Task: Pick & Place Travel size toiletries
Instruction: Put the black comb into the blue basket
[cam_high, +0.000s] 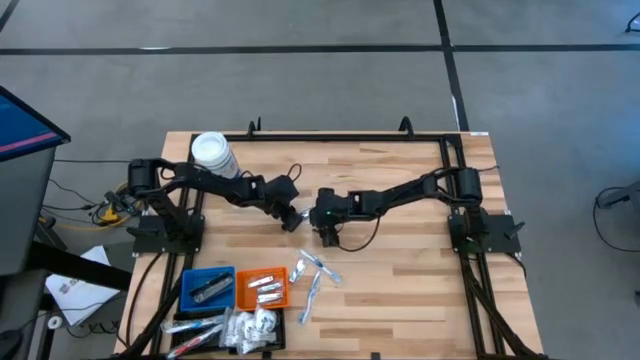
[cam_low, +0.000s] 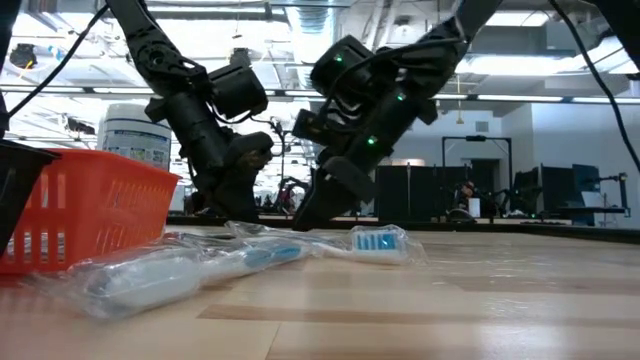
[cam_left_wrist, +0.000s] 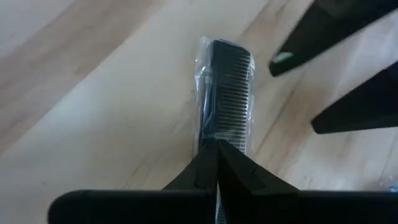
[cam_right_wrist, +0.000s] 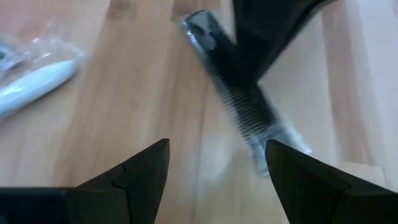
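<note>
A black comb in a clear wrapper lies near the middle of the wooden table, one of the travel size toiletries. My left gripper is shut on it. My right gripper stands open just right of the comb, slanting down, its fingers short of it and touching nothing. In the high view the two grippers almost meet. Wrapped toothbrushes lie nearer the front edge. My left gripper has its shut fingertips on the comb's spine, partway along its length, coming slanting down from the table's left. The comb runs on past both sides of the tips. I cannot tell whether they pinch the comb, pinch only the wrapper, or press on it.
At the front left stand a blue tray and an orange tray, with white packets in front of them. A white-lidded jar stands at the far left. Bare wood lies to the right.
</note>
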